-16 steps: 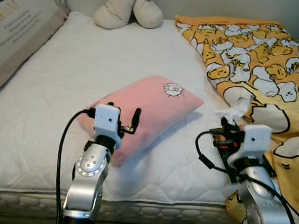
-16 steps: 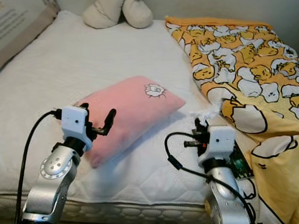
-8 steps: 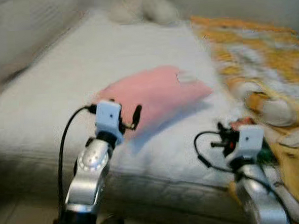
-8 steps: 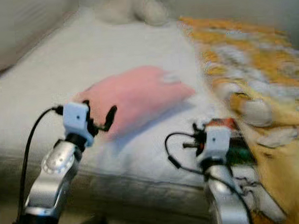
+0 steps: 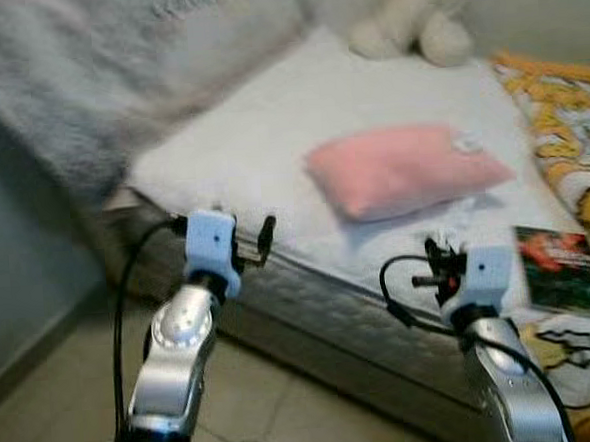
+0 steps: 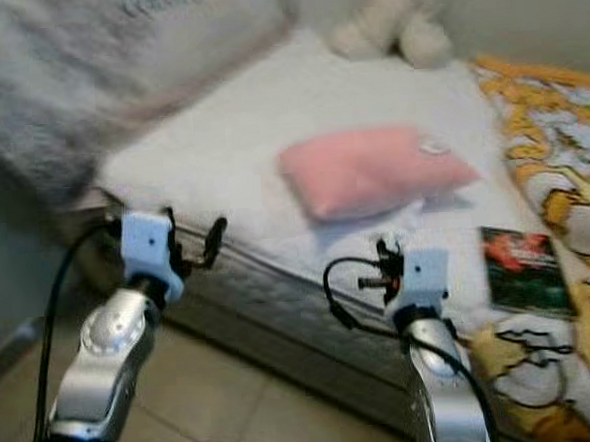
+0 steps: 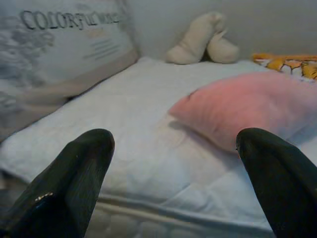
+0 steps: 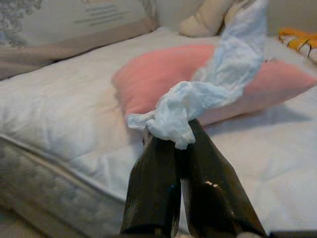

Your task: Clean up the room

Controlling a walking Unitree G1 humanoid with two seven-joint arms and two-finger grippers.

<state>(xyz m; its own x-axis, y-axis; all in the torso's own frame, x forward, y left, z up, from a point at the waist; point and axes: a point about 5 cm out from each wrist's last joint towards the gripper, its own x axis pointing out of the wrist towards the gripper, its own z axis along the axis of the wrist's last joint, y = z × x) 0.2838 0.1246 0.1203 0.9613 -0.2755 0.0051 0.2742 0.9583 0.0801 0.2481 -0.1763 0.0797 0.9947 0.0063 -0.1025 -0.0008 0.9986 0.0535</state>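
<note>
Head views blurred. Right gripper (image 8: 183, 144) fingers clamped on crumpled white tissue (image 8: 208, 84), near pink pillow (image 5: 407, 169). Left gripper (image 7: 173, 163) fingers spread wide, empty, at mattress (image 5: 260, 143) near edge.

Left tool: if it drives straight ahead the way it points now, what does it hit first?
Probably the white mattress: the left tool is open and aimed low across it. The pink pillow lies farther along, toward one side. Depth is unclear.

Crumpled pale-blue/white tissue wad (image 8: 198, 96), twisted, pinched btwn right gripper's (image 8: 184, 136) closed fingers. Sticks up above the tips, over bed edge.
</note>
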